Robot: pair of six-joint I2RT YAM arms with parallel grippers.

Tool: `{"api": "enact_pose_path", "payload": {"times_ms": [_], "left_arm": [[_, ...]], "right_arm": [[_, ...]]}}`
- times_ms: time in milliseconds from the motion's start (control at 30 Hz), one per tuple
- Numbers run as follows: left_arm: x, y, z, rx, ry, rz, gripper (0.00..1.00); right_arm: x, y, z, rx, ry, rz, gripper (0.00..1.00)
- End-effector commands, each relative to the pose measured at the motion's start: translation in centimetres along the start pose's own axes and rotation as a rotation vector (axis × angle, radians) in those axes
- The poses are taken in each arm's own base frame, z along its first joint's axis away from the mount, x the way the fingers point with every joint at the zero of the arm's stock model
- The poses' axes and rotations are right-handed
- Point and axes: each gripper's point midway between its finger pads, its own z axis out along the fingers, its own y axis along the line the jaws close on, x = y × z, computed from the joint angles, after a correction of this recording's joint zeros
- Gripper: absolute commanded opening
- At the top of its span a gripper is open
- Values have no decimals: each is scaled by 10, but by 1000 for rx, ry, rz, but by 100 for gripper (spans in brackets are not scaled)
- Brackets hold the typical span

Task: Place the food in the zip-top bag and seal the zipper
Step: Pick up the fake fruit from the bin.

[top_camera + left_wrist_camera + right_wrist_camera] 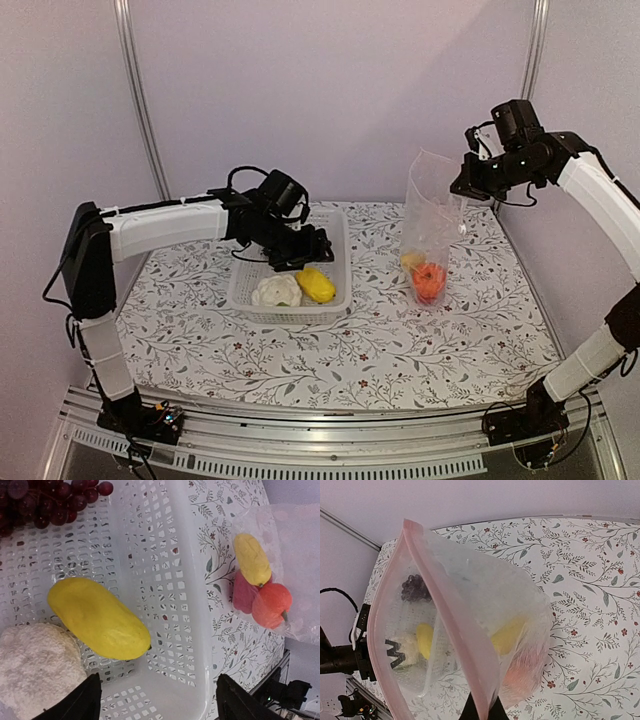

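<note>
Our left gripper [159,685] gaped above the white perforated plastic basket [165,555]; our right gripper [481,708] pinched the clear crinkly bag [470,595].

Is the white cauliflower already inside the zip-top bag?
No, the cauliflower lies in the white basket beside a yellow piece, apart from the zip-top bag.
</note>
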Motion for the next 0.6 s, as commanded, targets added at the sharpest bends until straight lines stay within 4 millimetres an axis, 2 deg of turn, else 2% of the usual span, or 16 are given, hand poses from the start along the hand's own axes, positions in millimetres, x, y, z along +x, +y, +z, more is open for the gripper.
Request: {"api": "enact_pose_path", "payload": {"times_ms": [0,100,200,300,467,567], "left_arm": [[-5,7,14,-75,-2,-163,79],[-5,8,32,-85,21,-219,79],[2,18,46,-146,55,-279,79],[10,33,52,-210,73,-331,79],[24,48,55,-264,107,-404,80],[29,57,64,-280,134,-446,81]], "right_arm": [[4,3,1,-20,0,-24,0],[8,1,1,-23,3,-26,0],[13,2,3,-37,11,-25,0],[14,4,4,-52,11,-21,0],[13,6,4,-65,8,-24,0],[13,7,3,-68,5,-29,0]]}}
